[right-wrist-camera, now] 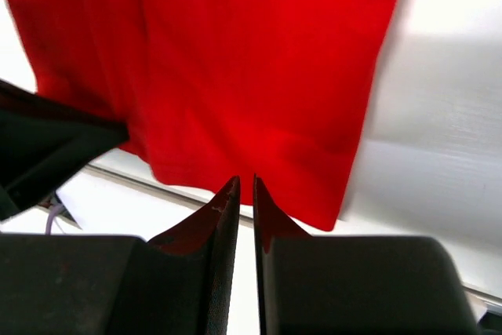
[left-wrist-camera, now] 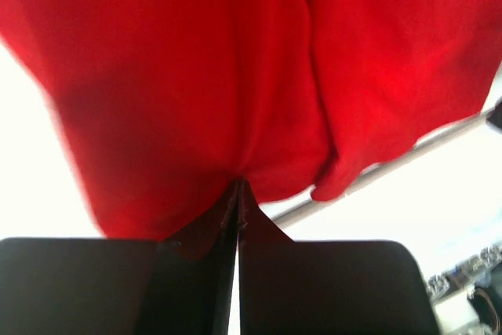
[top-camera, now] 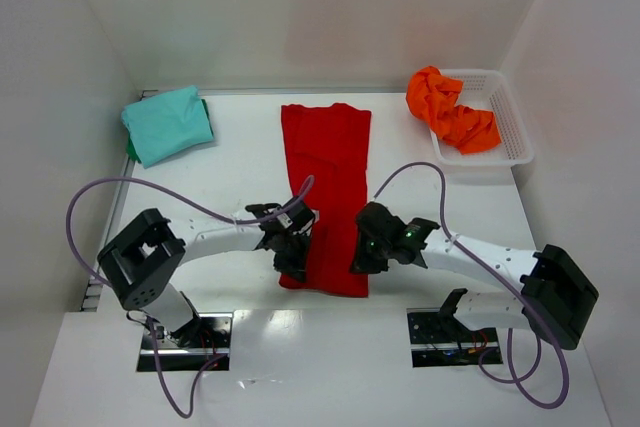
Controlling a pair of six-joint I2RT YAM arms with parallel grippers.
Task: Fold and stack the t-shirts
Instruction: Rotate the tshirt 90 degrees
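The red t-shirt (top-camera: 325, 162) lies in the middle of the table as a long narrow strip, folded lengthwise. My left gripper (top-camera: 292, 259) is at its near left corner. In the left wrist view that gripper (left-wrist-camera: 238, 184) is shut on the red cloth (left-wrist-camera: 235, 60), which bunches up at the fingertips. My right gripper (top-camera: 362, 255) is at the near right corner. Its jaws (right-wrist-camera: 245, 180) stand almost together on the near hem of the red cloth (right-wrist-camera: 235, 60), with only a thin slit between them. The teal t-shirt (top-camera: 167, 124) lies folded at the far left. The orange t-shirt (top-camera: 450, 109) is crumpled in the basket.
A white mesh basket (top-camera: 515, 137) stands at the far right against the wall. White walls close in the table on three sides. A seam (right-wrist-camera: 118, 169) runs along the table's near edge just below the shirt's hem. Purple cables loop off both arms.
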